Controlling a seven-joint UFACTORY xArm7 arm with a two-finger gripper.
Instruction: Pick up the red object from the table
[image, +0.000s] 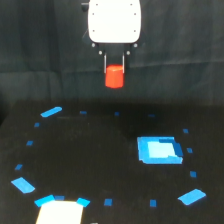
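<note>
Red-orange cylinder: we see the small, short, plain red object (114, 76) held between the two thin dark fingers (104, 64), hanging clear above the table.
Jaws: we read them as clamped on the cylinder's upper sides, one finger on each flank.
Gripper: the gripper (114, 65) hangs from a smooth white rounded housing (114, 21) at the top centre.
Surface: we see a flat matte black table (90, 155), dotted with small blue tape marks (108, 202).
Patch: a larger bright blue square patch (159, 149) lies toward the exterior view's right, well apart from the cylinder.
Near edge: a pale whitish block (59, 212), blurred.
Room: a dark, folded backdrop (40, 50) behind.
</note>
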